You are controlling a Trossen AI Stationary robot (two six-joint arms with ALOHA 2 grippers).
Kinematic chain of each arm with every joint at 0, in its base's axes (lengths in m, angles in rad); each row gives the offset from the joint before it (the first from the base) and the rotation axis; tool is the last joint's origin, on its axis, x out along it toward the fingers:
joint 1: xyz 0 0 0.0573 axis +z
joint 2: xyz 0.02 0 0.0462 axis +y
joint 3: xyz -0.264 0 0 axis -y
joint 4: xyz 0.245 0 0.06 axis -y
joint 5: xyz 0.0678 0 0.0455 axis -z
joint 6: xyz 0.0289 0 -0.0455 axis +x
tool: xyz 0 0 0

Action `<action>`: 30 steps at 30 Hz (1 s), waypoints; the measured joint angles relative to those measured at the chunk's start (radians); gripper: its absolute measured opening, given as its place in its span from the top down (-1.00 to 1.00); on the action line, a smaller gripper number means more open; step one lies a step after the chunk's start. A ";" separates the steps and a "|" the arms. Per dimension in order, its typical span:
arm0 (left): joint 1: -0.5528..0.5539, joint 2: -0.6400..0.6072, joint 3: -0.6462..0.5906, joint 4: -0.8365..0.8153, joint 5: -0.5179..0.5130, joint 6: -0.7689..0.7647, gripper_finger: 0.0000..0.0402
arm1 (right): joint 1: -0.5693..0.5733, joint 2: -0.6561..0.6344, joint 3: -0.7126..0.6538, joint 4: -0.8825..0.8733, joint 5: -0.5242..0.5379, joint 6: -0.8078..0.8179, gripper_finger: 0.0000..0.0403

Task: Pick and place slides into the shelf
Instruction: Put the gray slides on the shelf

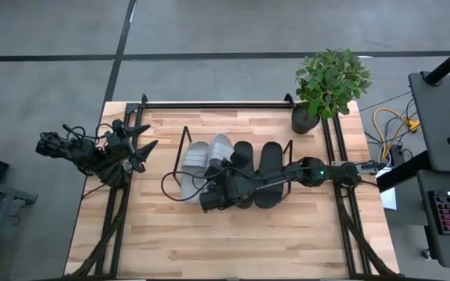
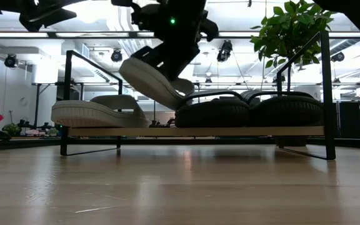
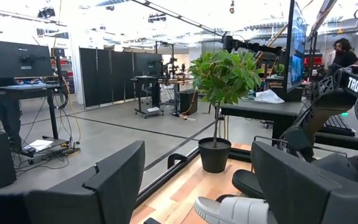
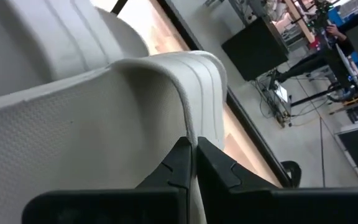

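Note:
The shelf (image 1: 287,148) (image 2: 199,131) stands mid-table, a light wood board in black wire end frames. On the board lie one light grey slide (image 1: 194,162) (image 2: 95,112) and two black slides (image 1: 243,156) (image 1: 270,160) (image 2: 214,112) (image 2: 286,109). My right gripper (image 1: 222,173) (image 4: 193,155) is shut on the second grey slide (image 1: 222,147) (image 2: 152,78), which tilts over the board between the grey one and the black pair. My left gripper (image 1: 141,148) (image 3: 197,180) waits open near the table's left edge, touching nothing. My right gripper pinches the edge of the grey slide's broad strap (image 4: 188,118) between its two fingers (image 4: 219,165). In the low view the gripper comes from above. The slide sits tilted, its high end (image 2: 130,65) raised and its low end (image 2: 186,100) down by the nearest black slide. Whether that end rests there, I cannot tell.
A potted plant (image 1: 326,86) (image 2: 289,37) stands at the table's far right corner behind the shelf. A larger black rail frame (image 1: 209,104) runs along the table's far and side edges. Bare wood (image 1: 225,242) lies in front of the shelf. People show in the room beyond.

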 joint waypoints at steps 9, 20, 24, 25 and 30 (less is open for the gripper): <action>0.000 0.000 0.000 0.000 0.000 0.000 -0.39 | 0.003 0.000 0.027 0.066 0.005 -0.079 0.96; 0.000 0.000 0.000 0.000 0.000 0.000 -0.39 | 0.005 0.000 0.021 0.100 -0.013 -0.059 0.96; 0.000 0.000 0.000 0.000 0.000 0.000 -0.39 | 0.005 0.000 0.002 0.104 -0.011 -0.023 0.96; 0.000 0.000 0.000 0.000 0.000 0.000 -0.39 | 0.004 0.000 -0.004 0.104 -0.009 -0.009 0.96; 0.000 0.000 0.000 0.000 0.000 0.000 -0.39 | -0.004 0.000 -0.036 0.107 -0.003 0.062 0.96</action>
